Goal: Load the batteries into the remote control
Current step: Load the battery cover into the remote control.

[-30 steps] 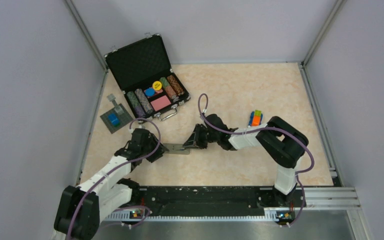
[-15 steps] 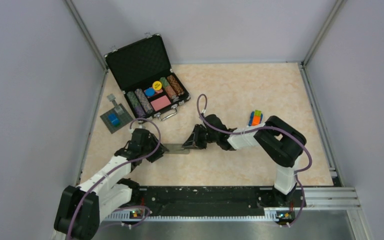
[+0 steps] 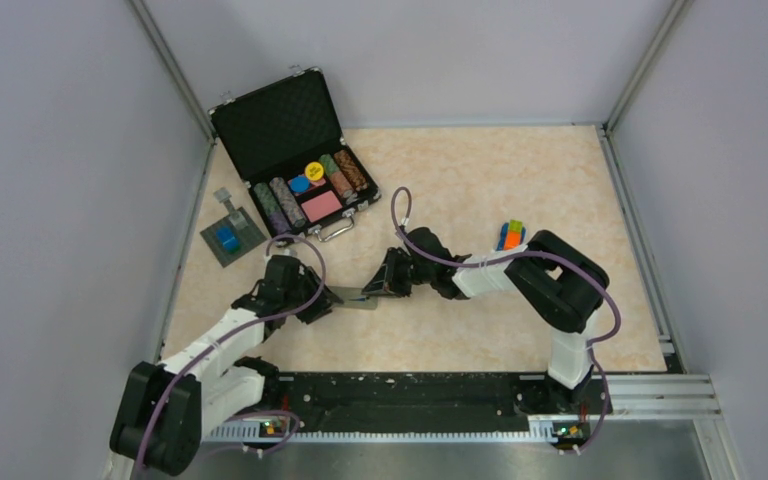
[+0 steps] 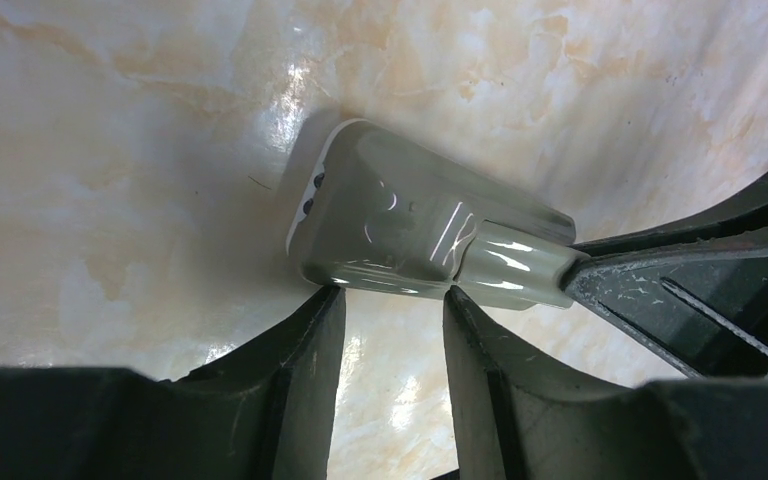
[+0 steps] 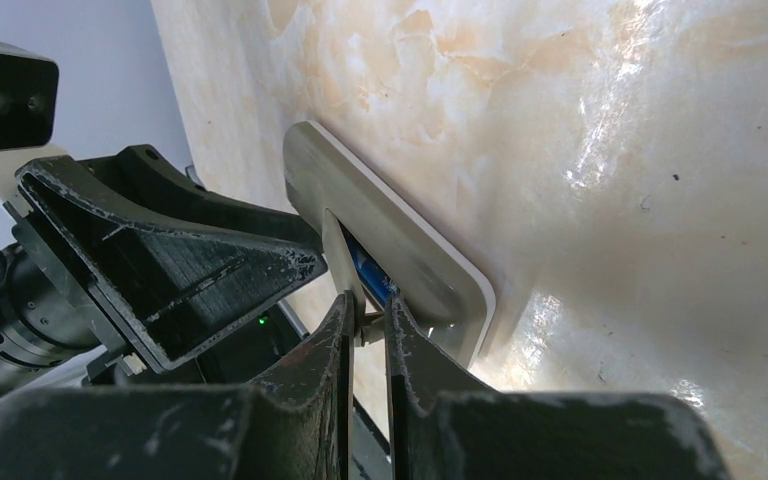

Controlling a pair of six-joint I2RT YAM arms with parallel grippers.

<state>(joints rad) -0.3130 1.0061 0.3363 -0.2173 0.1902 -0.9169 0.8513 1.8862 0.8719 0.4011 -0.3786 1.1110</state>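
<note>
The left claw (image 4: 390, 295) stands half spread, its tips against the long edge of the remote control (image 4: 410, 225), which lies back-up on the worktop (image 4: 110, 150) between the arms. The right claw (image 5: 365, 300) pinches the raised battery cover (image 5: 338, 250) above a blue battery (image 5: 372, 275). A harder pull could snap the cover or drag the merely braced remote.
</note>
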